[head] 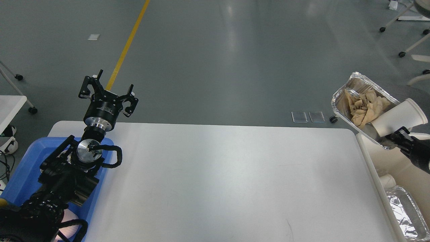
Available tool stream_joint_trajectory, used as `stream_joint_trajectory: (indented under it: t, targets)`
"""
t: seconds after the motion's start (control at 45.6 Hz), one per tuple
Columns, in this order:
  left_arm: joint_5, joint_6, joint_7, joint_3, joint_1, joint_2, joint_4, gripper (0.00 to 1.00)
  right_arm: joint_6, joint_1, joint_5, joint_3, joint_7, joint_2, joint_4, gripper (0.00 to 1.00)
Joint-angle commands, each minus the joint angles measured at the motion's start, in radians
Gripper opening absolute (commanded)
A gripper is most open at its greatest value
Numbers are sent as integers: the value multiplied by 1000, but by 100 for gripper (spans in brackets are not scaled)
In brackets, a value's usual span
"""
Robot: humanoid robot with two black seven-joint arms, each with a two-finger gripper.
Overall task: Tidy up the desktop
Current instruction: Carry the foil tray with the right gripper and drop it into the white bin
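Item 1. Bench [215,181]: white desktop, rounded corners, filling the lower middle of the head view. Its visible surface is bare; I judge the tidying near its end.

Item 2. Left gripper [108,92]: raised over the far left corner of the bench, jaws spread wide, holding nothing.

Item 3. Blue tray [23,174]: at the bench's left edge, largely hidden under my left arm; contents not readable.

Item 4. Right gripper [398,134]: off the far right corner, dark and partly cut by the frame. Its jaws are closed; it appears to carry the load below.

Item 5. Foil tray [366,87]: tilted, above the cream bin [373,161], holding crumpled brown paper [364,106] and a white paper cup [399,116] lying on its side.

Item 6. Bin contents: another foil container [404,211] and a second cup [388,181].

Risks, as I judge them:
- The tilt may tip cup or paper out past the bin rim onto the floor or back onto the bench.
- Thin foil may buckle under a one-sided hold and slip free.
- A release off-centre may catch the bin's rim.
- My left arm, lowered carelessly, may strike the blue tray.
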Motion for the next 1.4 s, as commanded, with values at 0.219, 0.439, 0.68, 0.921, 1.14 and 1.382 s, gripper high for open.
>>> stream_joint_trajectory:
  t: [0.219,0.439,0.68,0.921,1.14,1.382]
  targets:
    - [2,-9,136,6,-1,0,-1,97,-192,-98,78,1,1,71,-209,0]
    - [11,7,140,8,1,2,-1,97,-199,-146,92,1,9,108,-314,0]
    - [14,71,140,52,1,3,-1,97,-211,-227,92,1,9,123,-363,0]
    - [14,74,140,78,1,15,-1,97,-222,-249,92,1,12,206,-452,0]
    - [14,66,140,78,1,23,-1,97,-250,-247,92,10,12,233,-467,12]
    - [14,62,140,78,-1,23,-1,97,-460,-241,92,108,12,295,-467,61]
